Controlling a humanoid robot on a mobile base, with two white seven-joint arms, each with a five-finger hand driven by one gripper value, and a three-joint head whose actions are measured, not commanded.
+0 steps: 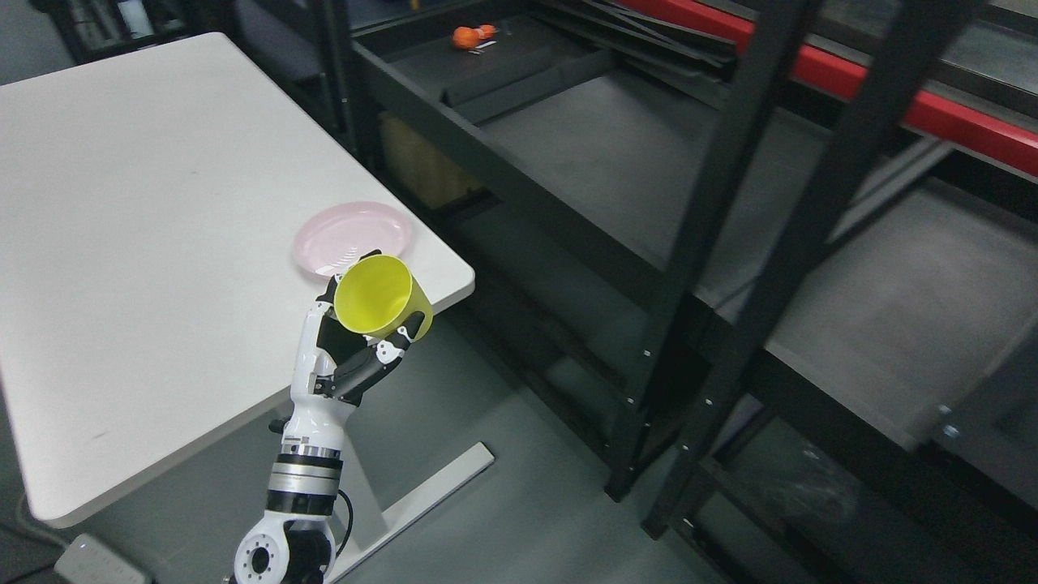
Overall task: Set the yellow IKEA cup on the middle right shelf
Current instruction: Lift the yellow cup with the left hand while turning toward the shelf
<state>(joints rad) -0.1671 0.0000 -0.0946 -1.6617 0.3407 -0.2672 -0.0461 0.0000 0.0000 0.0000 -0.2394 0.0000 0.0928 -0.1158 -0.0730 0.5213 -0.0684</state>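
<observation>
The place looks like a robotics lab or a workshop, not a home. A black metal shelving rack (649,243) with dark flat shelves fills the right side, and a red beam (851,77) runs behind it. A plain white table (146,243) on a white metal foot (422,495) stands on a smooth grey floor (519,487). A grey power strip (89,560) lies at the lower left. Small orange objects (472,36), too small to identify, lie on a far shelf.
</observation>
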